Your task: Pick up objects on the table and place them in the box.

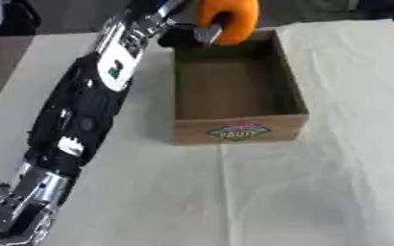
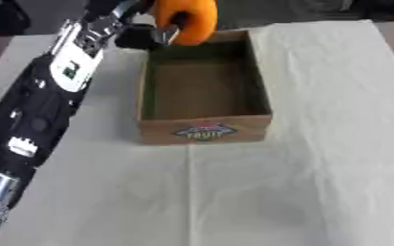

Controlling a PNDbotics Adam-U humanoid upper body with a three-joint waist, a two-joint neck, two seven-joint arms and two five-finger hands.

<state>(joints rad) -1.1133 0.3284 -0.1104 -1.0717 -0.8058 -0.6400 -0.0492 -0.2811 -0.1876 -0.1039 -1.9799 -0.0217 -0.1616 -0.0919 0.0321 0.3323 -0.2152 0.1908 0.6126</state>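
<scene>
Overhead, left hand (image 1: pixel 188 30) gripping orange object (image 1: pixel 232 17), box (image 1: pixel 238 132) rim below

The robot's left arm (image 1: pixel 82 110) stretches from the lower left corner diagonally up toward the top of the view, black casing and silver joints showing. Its left hand (image 1: pixel 202 30) has its fingers curled around an orange object (image 1: pixel 232 17).

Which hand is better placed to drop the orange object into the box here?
The left. The left hand already has its fingers curled round the orange object, held above the far rim of the open box. The right hand appears in neither view.
</scene>
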